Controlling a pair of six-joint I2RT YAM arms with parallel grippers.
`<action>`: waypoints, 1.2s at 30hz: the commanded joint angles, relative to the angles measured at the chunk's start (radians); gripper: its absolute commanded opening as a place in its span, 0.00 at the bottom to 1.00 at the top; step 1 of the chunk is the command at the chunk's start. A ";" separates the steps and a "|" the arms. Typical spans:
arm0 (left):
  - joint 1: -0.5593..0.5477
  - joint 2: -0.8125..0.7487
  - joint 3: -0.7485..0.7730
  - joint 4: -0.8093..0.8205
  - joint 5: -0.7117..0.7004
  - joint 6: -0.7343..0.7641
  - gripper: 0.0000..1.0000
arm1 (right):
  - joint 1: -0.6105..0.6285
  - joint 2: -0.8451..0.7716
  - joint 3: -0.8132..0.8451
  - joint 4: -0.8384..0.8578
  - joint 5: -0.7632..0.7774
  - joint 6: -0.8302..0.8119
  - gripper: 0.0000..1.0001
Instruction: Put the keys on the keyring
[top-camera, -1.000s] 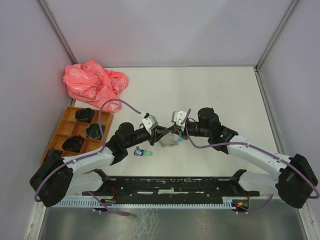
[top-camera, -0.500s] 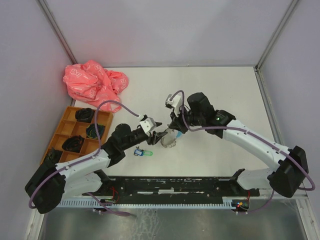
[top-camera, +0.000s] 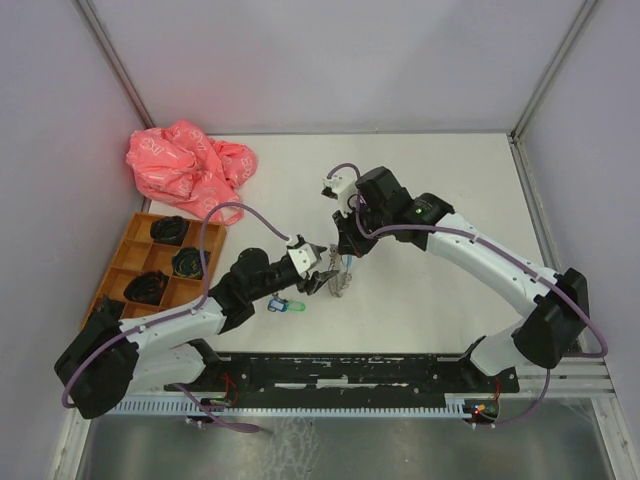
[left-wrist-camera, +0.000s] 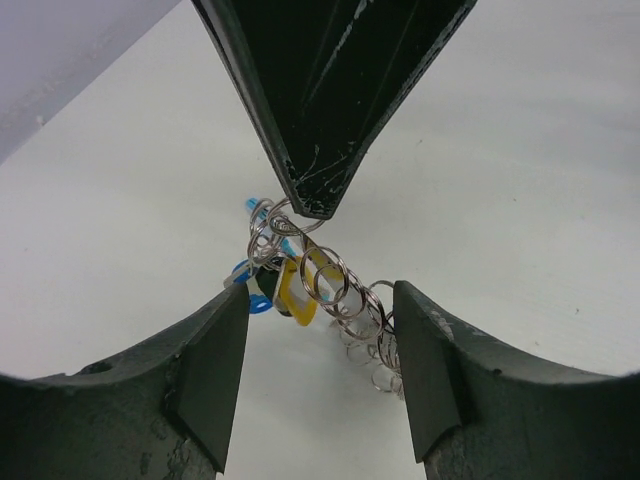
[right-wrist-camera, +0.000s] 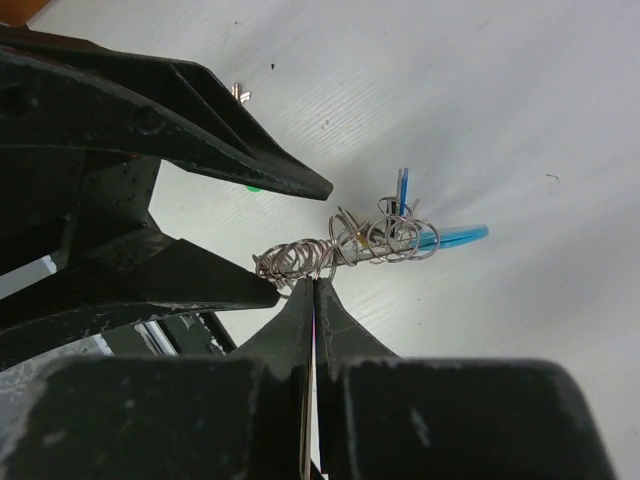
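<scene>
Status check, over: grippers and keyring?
Right gripper shut on the keyring, chain dangling. Left gripper open, straddling it. One green-tagged key lying loose. Nothing blocking.

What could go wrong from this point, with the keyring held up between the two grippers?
The right gripper pinches the keyring only by its top rings, at the very fingertips, so the hanging chain might slip out. The open left gripper straddles that chain close to the right tip; closing could bump it. A green-tagged key lies apart on the table, easily missed.
</scene>
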 joint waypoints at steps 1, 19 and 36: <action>-0.011 0.039 0.040 0.087 0.025 0.058 0.65 | 0.001 0.012 0.064 -0.039 -0.011 0.054 0.01; -0.017 0.035 0.038 0.131 0.055 0.027 0.56 | 0.001 0.017 0.063 -0.027 -0.039 0.083 0.01; -0.017 0.098 0.069 0.124 0.081 0.056 0.40 | 0.002 0.037 0.074 -0.039 -0.082 0.103 0.01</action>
